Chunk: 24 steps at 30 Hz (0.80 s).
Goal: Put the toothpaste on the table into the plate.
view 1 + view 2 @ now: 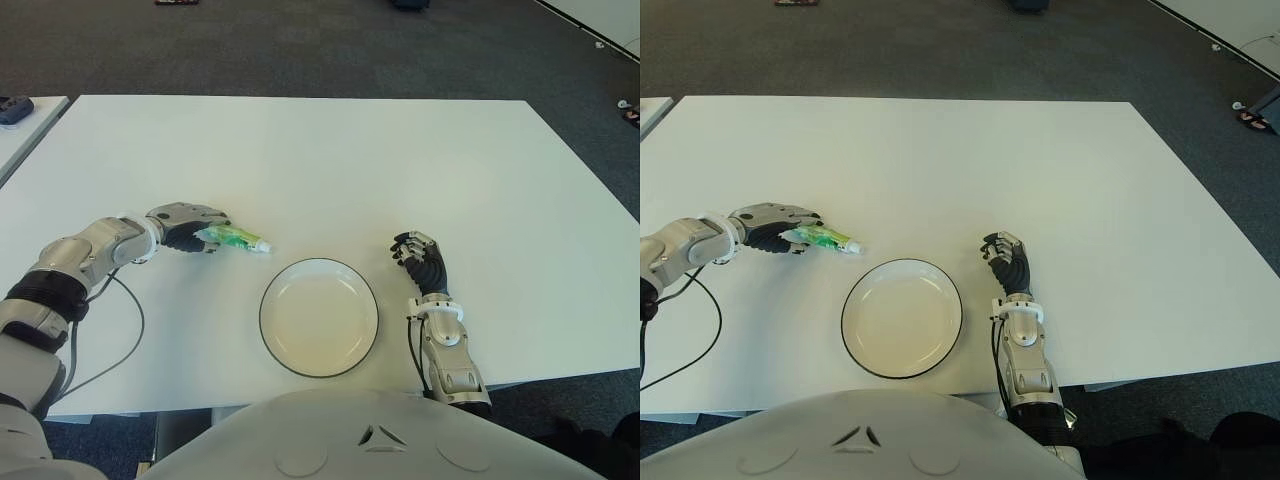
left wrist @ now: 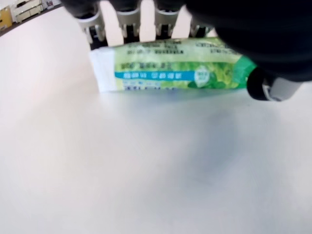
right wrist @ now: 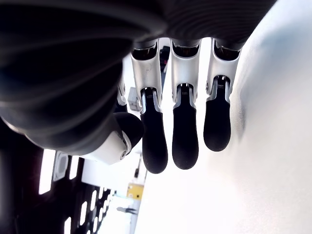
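Here the left hand (image 1: 185, 226) reaches in from the robot's left over the white bench (image 1: 320, 160), and its fingers (image 2: 127, 14) are spread open by the toothpaste (image 1: 235, 238). The tube is green and white with a blue band; it lies on its side on the bench surface, its flat crimped end toward the palm and its white cap (image 1: 264, 246) pointing out toward the plate (image 1: 319, 316). In the left wrist view the fingers come down behind the tube along its upper edge while the thumb (image 2: 273, 85) is at the cap end, but the hand is not closed on it. The tube is still outside the plate, just beside its rim on the robot's left and slightly farther from the robot.

The plate is round, white with a thin dark rim, and sits near the bench's near edge, in front of the robot's body. Nothing lies in it.

The right hand (image 1: 424, 262) shows on the other side of the plate, near its rim but apart from it. Its dark fingers (image 3: 185, 126) hang side by side, loosely bent, with nothing between them. A black cable (image 1: 125, 330) loops over the bench below the left forearm.
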### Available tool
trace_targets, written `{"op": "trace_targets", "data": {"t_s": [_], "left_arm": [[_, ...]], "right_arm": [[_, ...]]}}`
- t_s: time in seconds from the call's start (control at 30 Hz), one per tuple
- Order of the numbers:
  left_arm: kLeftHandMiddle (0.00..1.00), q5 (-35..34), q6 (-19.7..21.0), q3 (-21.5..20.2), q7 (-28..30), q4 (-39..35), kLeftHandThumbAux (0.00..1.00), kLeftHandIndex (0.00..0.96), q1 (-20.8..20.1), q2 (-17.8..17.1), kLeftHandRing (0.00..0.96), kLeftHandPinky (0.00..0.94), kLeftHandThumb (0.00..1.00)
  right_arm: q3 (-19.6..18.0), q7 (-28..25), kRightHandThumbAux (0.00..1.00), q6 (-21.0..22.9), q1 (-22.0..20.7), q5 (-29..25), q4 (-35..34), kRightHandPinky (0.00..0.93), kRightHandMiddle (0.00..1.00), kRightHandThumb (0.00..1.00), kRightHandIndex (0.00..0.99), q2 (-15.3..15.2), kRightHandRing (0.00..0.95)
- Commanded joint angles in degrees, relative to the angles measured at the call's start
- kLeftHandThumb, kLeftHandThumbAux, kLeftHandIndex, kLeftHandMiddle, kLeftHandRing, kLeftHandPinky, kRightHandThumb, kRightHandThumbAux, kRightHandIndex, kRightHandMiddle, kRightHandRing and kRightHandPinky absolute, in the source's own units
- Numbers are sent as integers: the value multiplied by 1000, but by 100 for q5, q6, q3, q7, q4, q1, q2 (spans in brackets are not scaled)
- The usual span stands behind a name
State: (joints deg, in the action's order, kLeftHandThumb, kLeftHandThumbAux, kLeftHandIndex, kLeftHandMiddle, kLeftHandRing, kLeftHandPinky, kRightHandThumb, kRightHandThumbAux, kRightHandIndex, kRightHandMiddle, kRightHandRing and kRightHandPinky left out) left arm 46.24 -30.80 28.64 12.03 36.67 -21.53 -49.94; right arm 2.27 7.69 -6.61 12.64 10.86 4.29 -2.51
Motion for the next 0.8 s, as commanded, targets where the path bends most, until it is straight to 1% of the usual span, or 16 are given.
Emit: {"op": "trace_targets", "data": {"t_s": [0.03,0.17,0.33,0.53,0.63,0.67,0.8], "left_arm": [[71,331,-48,332,220,232,270,0,-53,95,70,134,468],[62,454,-40,497,229,494,279,0,-217,203,64,124,439],[58,537,-5,647,197,663,289,0,-325,263,66,145,424],[68,841,115,966,-250,1174,300,0,-457,530,78,151,413],[84,1244,545,1351,-1094,2194,304,16,-597,1076,85,149,427],[98,1323,641,1442,-1301,2427,302,41,-632,1195,90,145,438],[122,1491,740,1702,-1640,2637,304,77,-771,1325,103,152,461]], "right_arm": [[-17,30,731,53,-33,33,102,540,546,707,428,-16,541],[-15,43,730,48,-32,39,112,541,546,707,428,-22,540],[-20,71,730,69,-18,53,95,531,546,708,428,-22,538],[-21,97,730,95,5,47,72,530,544,708,428,-20,537],[-33,103,730,101,18,31,68,532,544,708,428,-18,537],[-36,106,730,102,22,27,65,533,544,708,428,-17,537],[-37,121,730,115,41,41,44,535,543,708,428,-17,538]]}}
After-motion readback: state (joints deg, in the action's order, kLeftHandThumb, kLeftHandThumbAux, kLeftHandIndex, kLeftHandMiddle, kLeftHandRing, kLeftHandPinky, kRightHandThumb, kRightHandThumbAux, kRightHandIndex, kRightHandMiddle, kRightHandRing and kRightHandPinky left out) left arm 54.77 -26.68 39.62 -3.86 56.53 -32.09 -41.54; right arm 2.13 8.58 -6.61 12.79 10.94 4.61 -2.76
